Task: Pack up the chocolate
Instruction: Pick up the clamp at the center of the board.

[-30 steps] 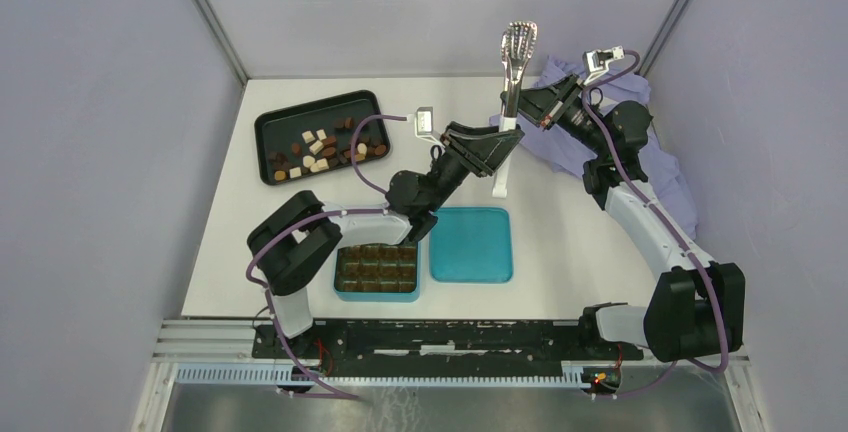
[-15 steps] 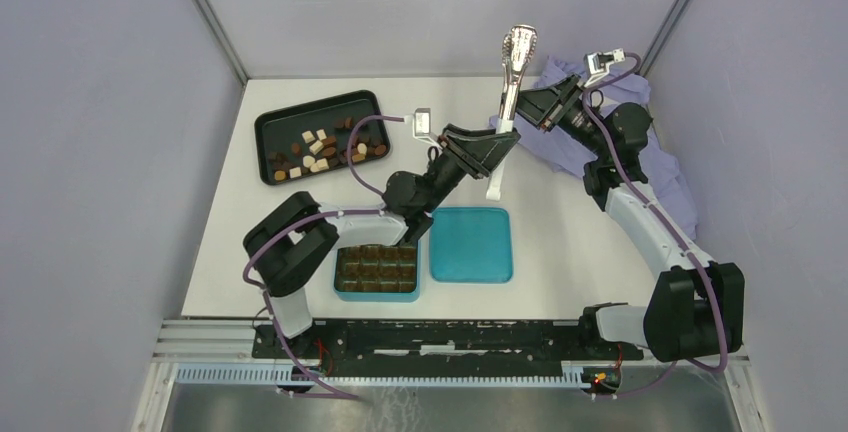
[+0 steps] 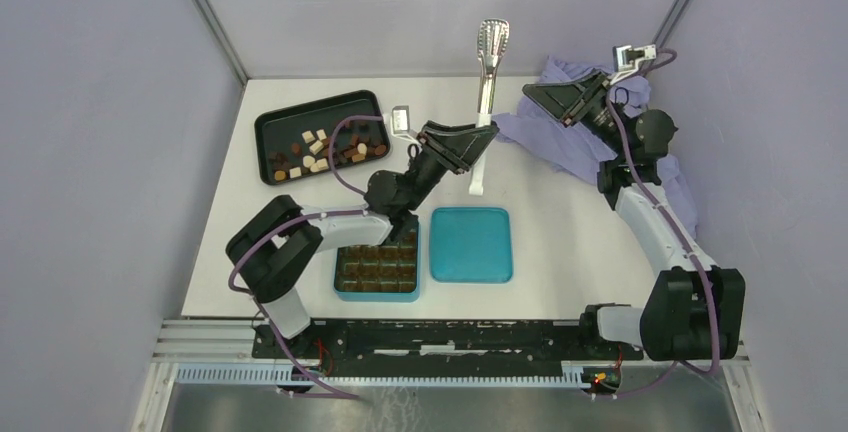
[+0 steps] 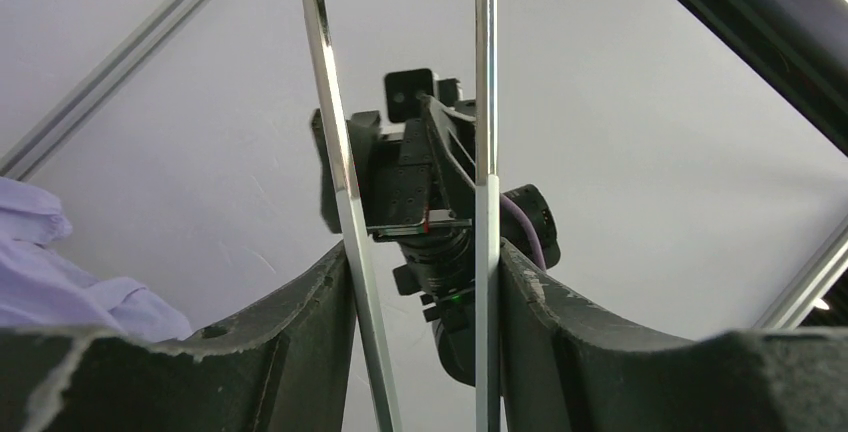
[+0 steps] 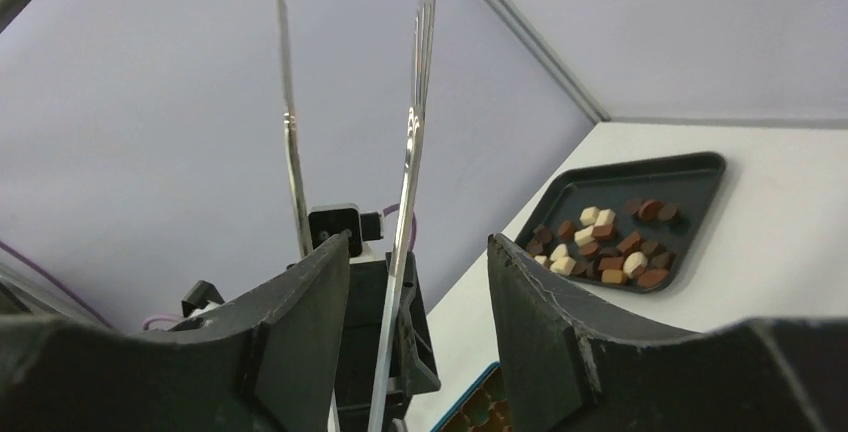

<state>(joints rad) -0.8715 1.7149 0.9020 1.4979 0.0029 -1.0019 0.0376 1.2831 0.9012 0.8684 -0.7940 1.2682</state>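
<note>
The chocolate (image 3: 325, 147) lies in a black tray (image 3: 285, 127) at the table's (image 3: 570, 222) far left corner, well apart from both jaws. The left jaws clench upright metal tongs (image 3: 489, 57) above mid-table. The right jaws stand released over a purple cloth (image 3: 565, 147) at the far right edge. Pale lilac walls enclose it.

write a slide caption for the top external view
left end effector holds tongs up, right end effector open, chocolates in the black tray

light: bright, even, overhead | shadows: soft, faint | glare: on tongs (image 4: 343, 202) | close foreground: soft
</note>
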